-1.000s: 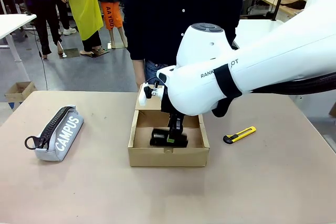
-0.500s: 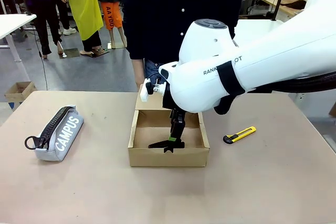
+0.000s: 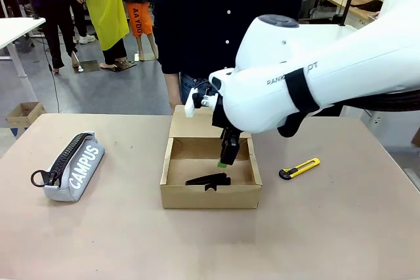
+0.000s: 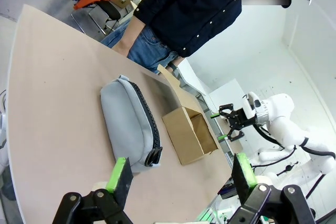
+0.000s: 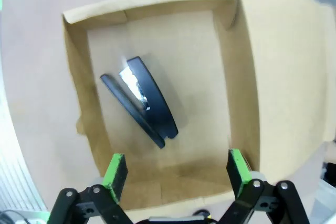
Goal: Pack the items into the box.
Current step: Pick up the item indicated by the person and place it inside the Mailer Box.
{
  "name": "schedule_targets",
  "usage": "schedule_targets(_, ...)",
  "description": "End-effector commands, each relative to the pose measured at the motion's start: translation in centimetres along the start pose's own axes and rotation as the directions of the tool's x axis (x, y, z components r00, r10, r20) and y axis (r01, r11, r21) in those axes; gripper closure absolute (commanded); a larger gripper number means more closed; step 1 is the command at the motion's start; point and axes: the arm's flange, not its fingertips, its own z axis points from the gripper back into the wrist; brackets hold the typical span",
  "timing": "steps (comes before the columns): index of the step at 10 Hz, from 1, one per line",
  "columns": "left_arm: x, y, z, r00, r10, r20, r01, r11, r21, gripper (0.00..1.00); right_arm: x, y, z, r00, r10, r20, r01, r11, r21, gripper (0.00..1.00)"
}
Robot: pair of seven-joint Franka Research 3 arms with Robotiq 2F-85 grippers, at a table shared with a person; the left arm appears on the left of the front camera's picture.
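The brown cardboard box [image 3: 210, 196] stands mid-table, its flap lid up at the far side. A flat black elongated object [image 3: 208, 180] lies loose on its floor, seen from above in the right wrist view [image 5: 139, 100] inside the box walls [image 5: 239, 77]. My right gripper [image 3: 226, 155] hangs open just above the box, green pads apart [image 5: 176, 169], holding nothing. The grey-blue "CAMPUS" pouch [image 3: 72, 165] lies at the table's left. The yellow-and-black utility knife [image 3: 298, 168] lies right of the box. My left gripper [image 4: 181, 174] is open, raised well back from the pouch [image 4: 128, 124] and box [image 4: 189, 135].
A person in a dark shirt [image 3: 223, 18] stands at the far edge right behind the box. A small cardboard box [image 3: 23, 113] sits on the floor at far left. Bare tabletop lies in front of the box and between pouch and box.
My right gripper opened, let go of the black object on the box floor, and rose up and slightly right out of the box. Pouch and knife have not moved.
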Motion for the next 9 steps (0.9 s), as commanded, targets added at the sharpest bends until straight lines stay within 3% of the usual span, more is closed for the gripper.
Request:
schedule_targets(1,0.1,-0.2,-0.1,1.000,-0.021,0.023,0.021,1.000,-0.013,0.00,-7.3,-1.8,6.1,0.985,-0.156,0.073,0.150,0.985,0.079,0.00)
schedule_targets(3,0.1,-0.2,-0.1,1.000,-0.021,0.023,0.021,1.000,-0.013,0.00,-16.3,-3.6,10.7,0.901,-0.399,0.169,0.375,0.913,0.160,0.00)
schedule_targets(4,0.1,-0.2,-0.1,1.000,-0.021,0.023,0.021,1.000,-0.013,0.00,-21.0,-4.1,12.4,0.832,-0.511,0.217,0.468,0.856,0.221,0.00)
schedule_targets(6,0.1,-0.2,-0.1,1.000,-0.021,0.023,0.021,1.000,-0.013,0.00,-32.0,-3.5,14.8,0.599,-0.718,0.355,0.567,0.693,0.445,0.00)
schedule_targets(7,0.1,-0.2,-0.1,1.000,-0.021,0.023,0.021,1.000,-0.013,0.00,-37.2,-2.6,15.2,0.420,-0.829,0.368,0.582,0.558,0.592,0.00)
schedule_targets(8,0.1,-0.2,-0.1,1.000,-0.021,0.023,0.021,1.000,-0.013,0.00,-41.9,-1.7,15.1,0.125,-0.942,0.312,0.548,0.328,0.770,0.00)
schedule_targets(9,0.1,-0.2,-0.1,1.000,-0.021,0.023,0.021,1.000,-0.013,0.00,-45.6,0.1,14.3,-0.083,-0.964,0.252,0.473,0.184,0.862,0.00)
